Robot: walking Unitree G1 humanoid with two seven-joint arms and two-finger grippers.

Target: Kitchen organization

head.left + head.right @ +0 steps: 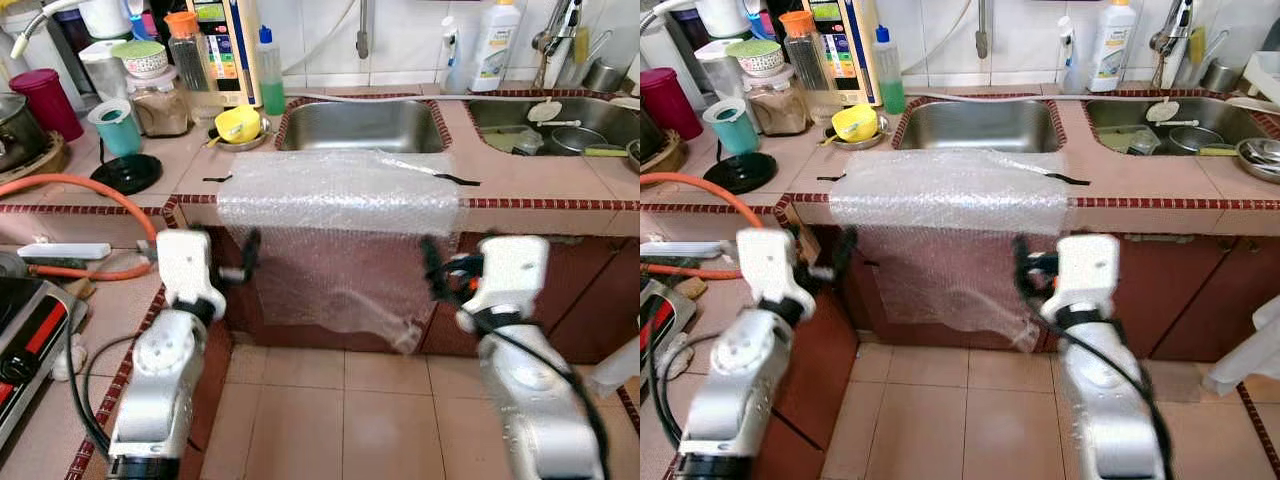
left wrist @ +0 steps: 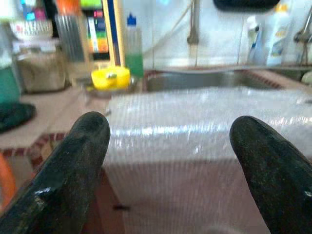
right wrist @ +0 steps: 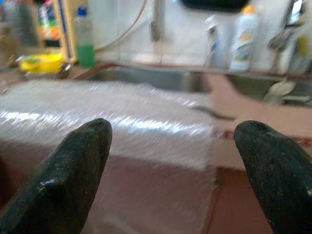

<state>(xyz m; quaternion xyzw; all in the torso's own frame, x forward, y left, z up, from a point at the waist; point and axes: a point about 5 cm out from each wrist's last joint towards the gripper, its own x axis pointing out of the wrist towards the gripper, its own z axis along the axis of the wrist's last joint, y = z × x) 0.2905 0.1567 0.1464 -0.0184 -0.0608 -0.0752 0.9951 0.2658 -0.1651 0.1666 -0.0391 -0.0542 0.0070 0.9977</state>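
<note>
Two grippers hang level before the counter edge, each with its black fingers spread wide and holding nothing. Just ahead of the left gripper (image 2: 168, 161) lies the near left corner of the bubble wrap sheet (image 1: 335, 195); ahead of the right gripper (image 3: 178, 163) lies its right edge. The sheet drapes over the tiled counter (image 1: 540, 180) and down the cabinet front between both grippers. Beyond it sits the steel sink (image 1: 360, 125), and further left a yellow cup (image 1: 237, 123) and a green soap bottle (image 1: 269, 72).
</note>
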